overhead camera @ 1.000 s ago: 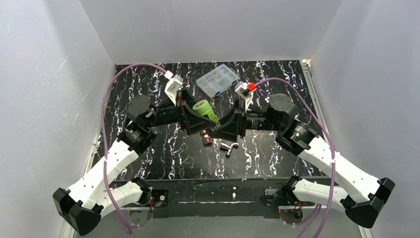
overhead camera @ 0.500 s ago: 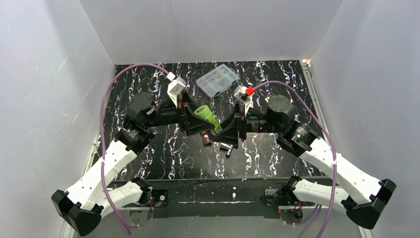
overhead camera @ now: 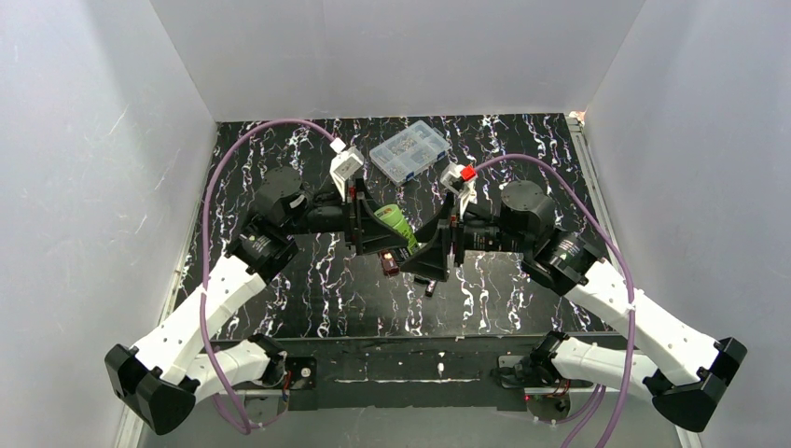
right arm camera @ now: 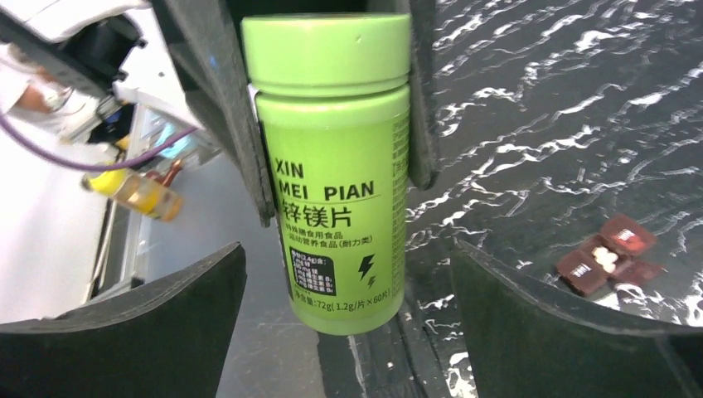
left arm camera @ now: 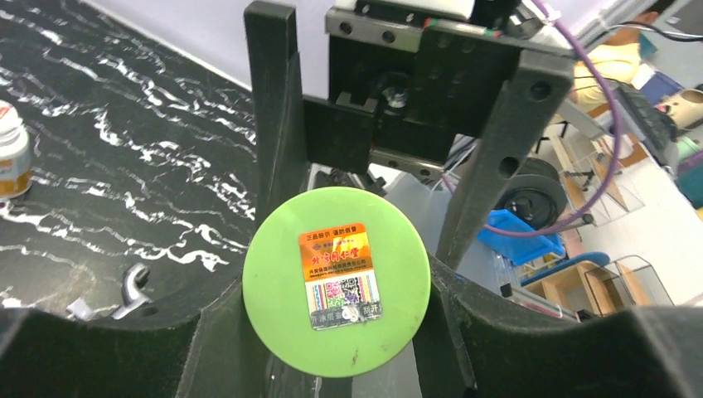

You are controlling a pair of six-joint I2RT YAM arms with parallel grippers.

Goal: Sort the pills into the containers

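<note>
A bright green bottle (overhead camera: pixel 395 224) with a green cap (left arm camera: pixel 336 282) hangs above the table between my two arms. My left gripper (left arm camera: pixel 336 325) is shut on its cap; its dark fingers (right arm camera: pixel 224 108) flank the cap in the right wrist view. My right gripper (right arm camera: pixel 348 319) stands open, its jaws wide on either side of the bottle's base (right arm camera: pixel 348 307) and clear of it. A white-capped bottle (left arm camera: pixel 10 157) stands on the table at the left edge of the left wrist view. A small brown case with pale pills (right arm camera: pixel 603 255) lies open on the table (overhead camera: pixel 389 262).
A clear compartment box (overhead camera: pixel 409 149) sits at the back of the black marbled table (overhead camera: pixel 522 289). A small grey metal piece (left arm camera: pixel 133 286) lies near the brown case. White walls close in three sides.
My right gripper has opened and let go of the green bottle. My left arm has shifted right with the bottle, its grip tightening on the cap.
</note>
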